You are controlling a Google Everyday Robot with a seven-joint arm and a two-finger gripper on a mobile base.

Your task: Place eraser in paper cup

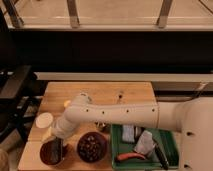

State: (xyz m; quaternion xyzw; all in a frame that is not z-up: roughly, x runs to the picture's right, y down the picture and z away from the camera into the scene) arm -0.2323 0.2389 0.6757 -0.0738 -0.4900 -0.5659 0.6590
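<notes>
The eraser (56,149), a small dark block, stands in the red bowl (46,156) at the front left of the wooden table. The paper cup (44,120), cream-white and wide, stands just behind that bowl, near the table's left edge. My white arm reaches in from the right, bends at the elbow (80,102) and comes down to the left. My gripper (56,138) is at its lower end, right over the red bowl and the eraser, to the front right of the paper cup. The gripper does not touch the eraser yet.
A dark bowl of brown pieces (92,147) sits right of the red bowl. A green tray (171,142) at the front right holds pale grey-blue blocks (129,132), a red-handled tool (131,157) and a black-handled tool (160,155). A small metal cup (102,128) peeks from under the arm.
</notes>
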